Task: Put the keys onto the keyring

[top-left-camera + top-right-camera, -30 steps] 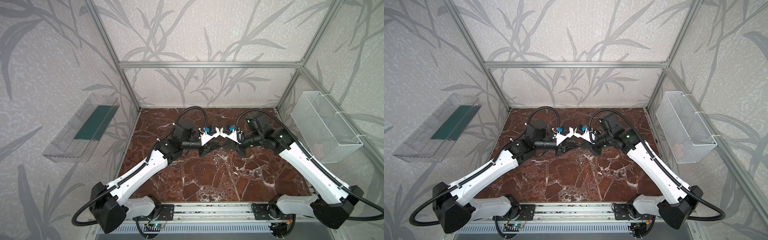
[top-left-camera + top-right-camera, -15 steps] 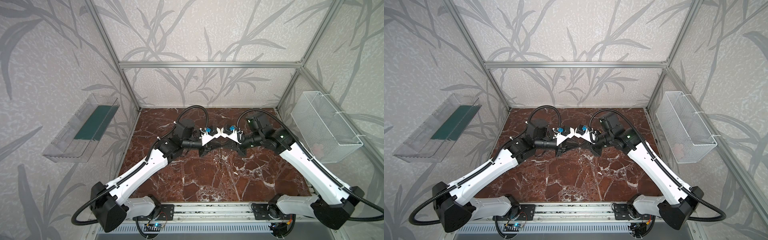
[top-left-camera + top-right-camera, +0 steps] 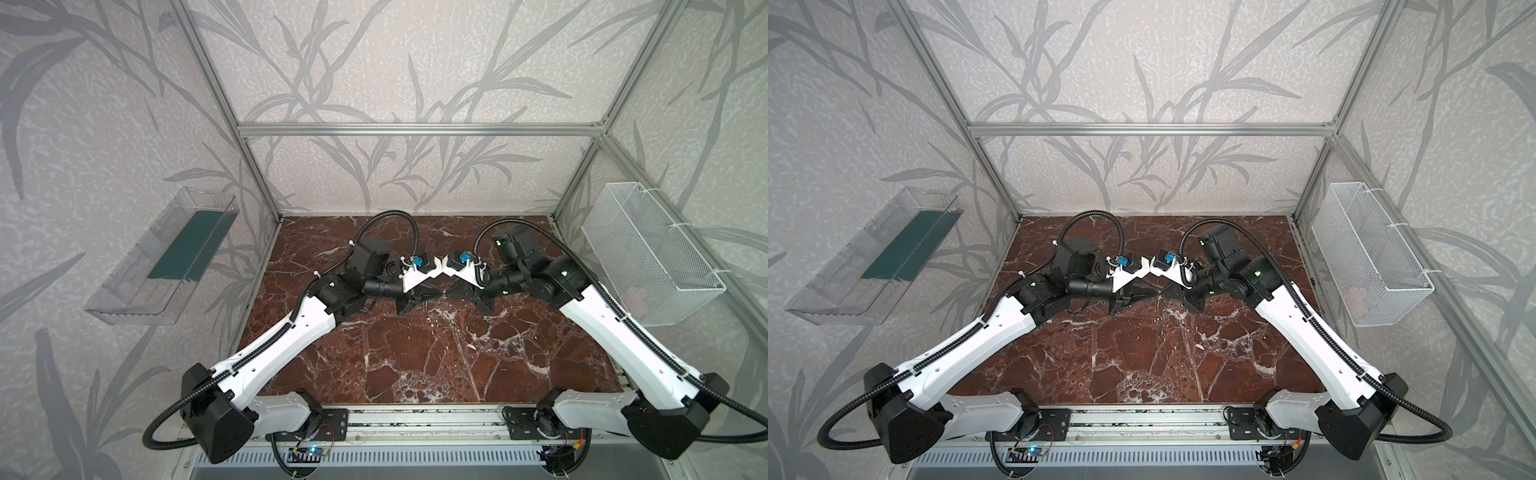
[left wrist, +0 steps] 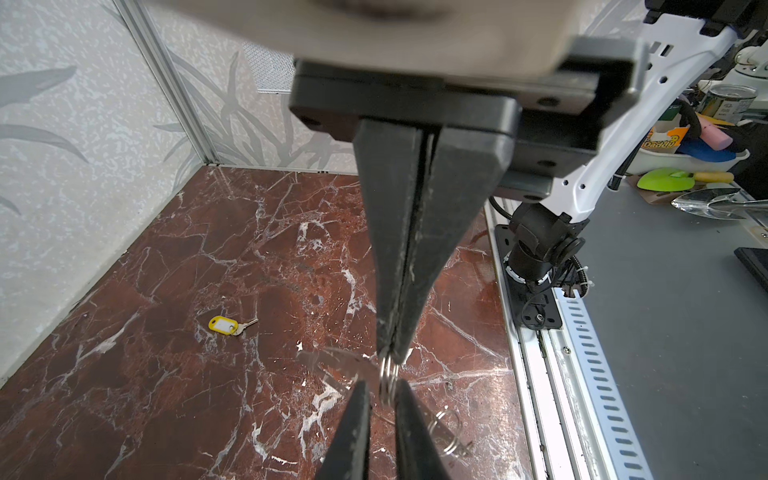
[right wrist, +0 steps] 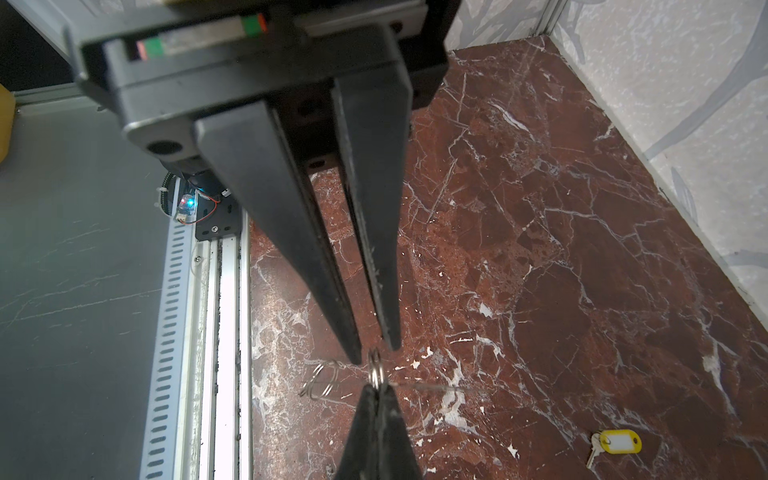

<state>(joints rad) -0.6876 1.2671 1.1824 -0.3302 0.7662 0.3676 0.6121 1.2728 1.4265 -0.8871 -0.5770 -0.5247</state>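
White-shelled arms (image 3: 291, 336) carry black joints, ribbed black hoses (image 3: 391, 213) and tapered black end effector fingers (image 5: 291, 232).

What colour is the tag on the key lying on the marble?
Yellow, with a white label window: the tag shows best in the right wrist view.

I see keyring (image 5: 375, 369) btwn left gripper (image 5: 372, 352) & right gripper (image 5: 376, 391); loose ring (image 5: 320, 380) on table (image 5: 540, 208) in front, tag (image 5: 620, 441) w/ key (image 5: 592, 453) behind.
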